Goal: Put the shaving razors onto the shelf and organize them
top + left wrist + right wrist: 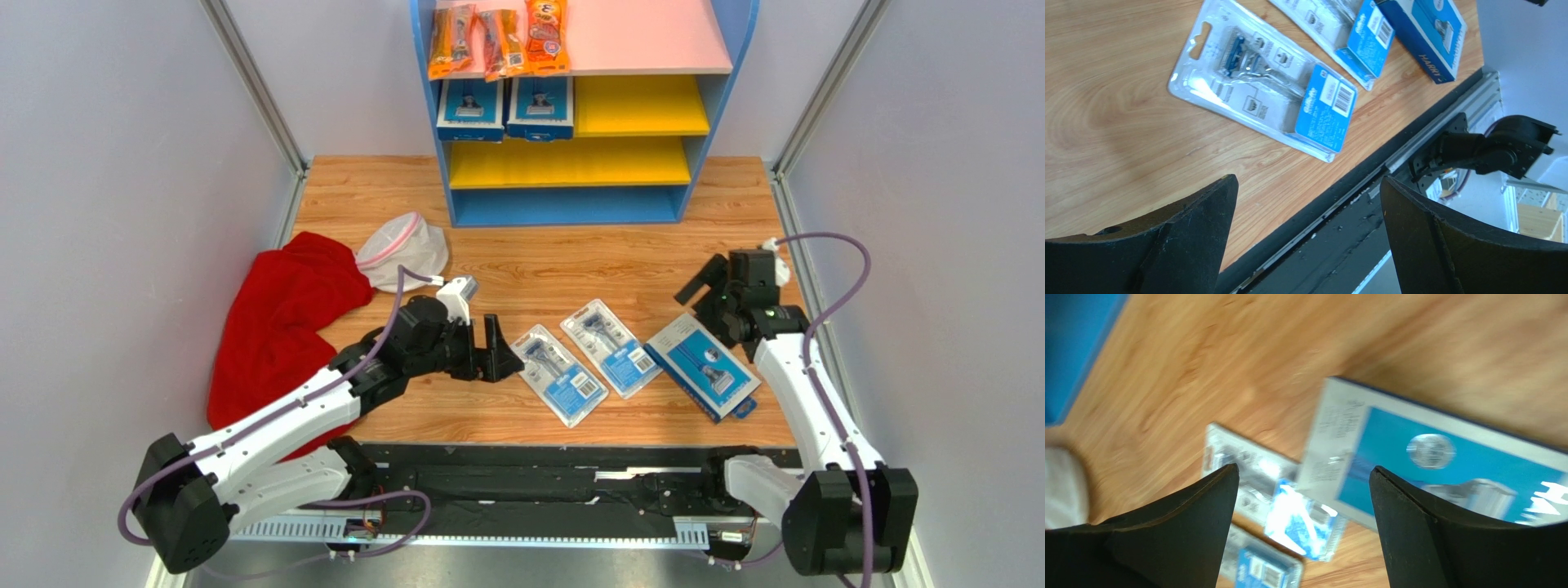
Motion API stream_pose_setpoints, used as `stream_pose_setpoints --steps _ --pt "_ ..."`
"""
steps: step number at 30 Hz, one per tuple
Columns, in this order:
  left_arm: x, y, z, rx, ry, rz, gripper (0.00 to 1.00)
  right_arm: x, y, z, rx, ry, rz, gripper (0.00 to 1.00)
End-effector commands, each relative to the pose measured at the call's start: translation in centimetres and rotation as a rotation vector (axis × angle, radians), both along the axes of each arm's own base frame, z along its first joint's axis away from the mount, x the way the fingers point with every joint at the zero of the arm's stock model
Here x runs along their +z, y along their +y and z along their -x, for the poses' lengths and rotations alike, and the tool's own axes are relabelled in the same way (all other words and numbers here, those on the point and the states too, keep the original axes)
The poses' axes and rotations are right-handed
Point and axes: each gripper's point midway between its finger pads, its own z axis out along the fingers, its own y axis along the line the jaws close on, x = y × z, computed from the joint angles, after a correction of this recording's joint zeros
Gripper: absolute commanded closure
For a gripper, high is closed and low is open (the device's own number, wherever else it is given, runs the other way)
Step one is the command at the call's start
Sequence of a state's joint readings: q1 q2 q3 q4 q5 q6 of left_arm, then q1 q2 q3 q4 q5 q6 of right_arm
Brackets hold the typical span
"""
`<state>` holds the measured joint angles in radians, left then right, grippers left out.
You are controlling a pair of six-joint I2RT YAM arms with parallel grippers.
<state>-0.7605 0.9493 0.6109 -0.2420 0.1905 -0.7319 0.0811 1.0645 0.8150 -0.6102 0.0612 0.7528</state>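
Observation:
Three shaving razors lie on the wooden table: a clear pack (559, 375), a second clear pack (611, 348) and a larger blue pack (704, 365). Two more blue packs (471, 108) (541, 107) stand at the left of the upper yellow board of the shelf (718, 74). My left gripper (501, 349) is open just left of the nearest clear pack (1263, 79), with nothing between its fingers (1309, 184). My right gripper (699, 284) hangs open above the table behind the blue pack (1444, 459), empty (1304, 471). The right wrist view is blurred.
Orange snack packets (497, 37) lie on the shelf's pink top board. A red cloth (288, 325) and a white mesh bag (405, 245) lie at the table's left. A black rail (1389, 202) runs along the near edge. Grey walls close both sides.

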Motion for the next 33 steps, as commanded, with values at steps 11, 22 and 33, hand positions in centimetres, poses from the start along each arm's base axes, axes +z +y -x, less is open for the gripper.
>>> stream_pose_setpoints --steps 11,22,33 --pt "3.2 -4.8 0.8 -0.107 -0.042 0.092 0.06 -8.7 -6.6 2.4 -0.009 0.284 -0.051 0.18" --pt "2.5 -4.3 1.3 -0.099 -0.023 0.096 0.06 -9.7 -0.3 5.8 0.175 0.248 -0.322 0.23" --pt "2.8 -4.7 1.5 -0.101 -0.011 0.118 0.06 -11.4 4.4 9.3 0.284 0.356 -0.376 0.25"
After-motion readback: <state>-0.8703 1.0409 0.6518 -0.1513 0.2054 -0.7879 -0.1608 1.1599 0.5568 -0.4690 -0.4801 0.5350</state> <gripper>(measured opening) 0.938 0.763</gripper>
